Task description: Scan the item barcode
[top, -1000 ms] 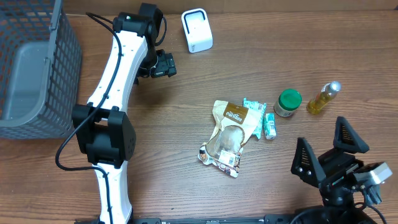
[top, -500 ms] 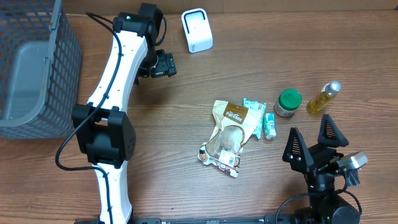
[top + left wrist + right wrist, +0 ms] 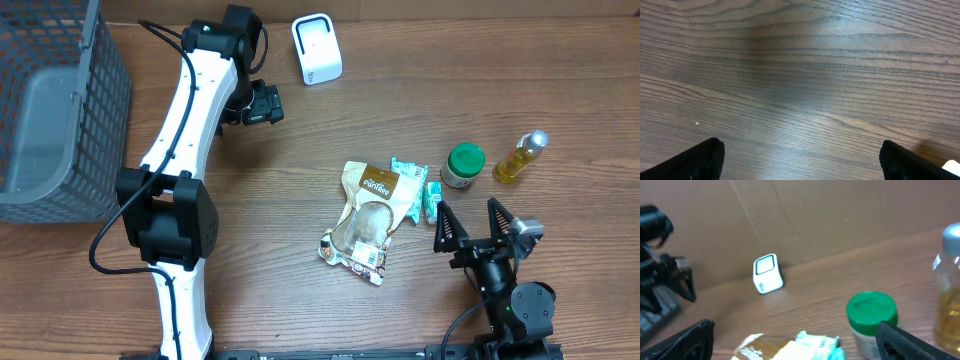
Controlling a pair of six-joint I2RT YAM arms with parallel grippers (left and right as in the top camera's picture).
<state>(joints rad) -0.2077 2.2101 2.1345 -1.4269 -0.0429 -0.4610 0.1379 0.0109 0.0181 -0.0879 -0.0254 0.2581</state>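
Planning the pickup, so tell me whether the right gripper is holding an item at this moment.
No, the right gripper stands wide open with nothing between its fingers.

Overhead: evenly lit, sharp, soft shadows.
Left wrist: pale glare on the surface (image 3: pixel 805 15) at top, dim band below.
Right wrist: blurred throughout.
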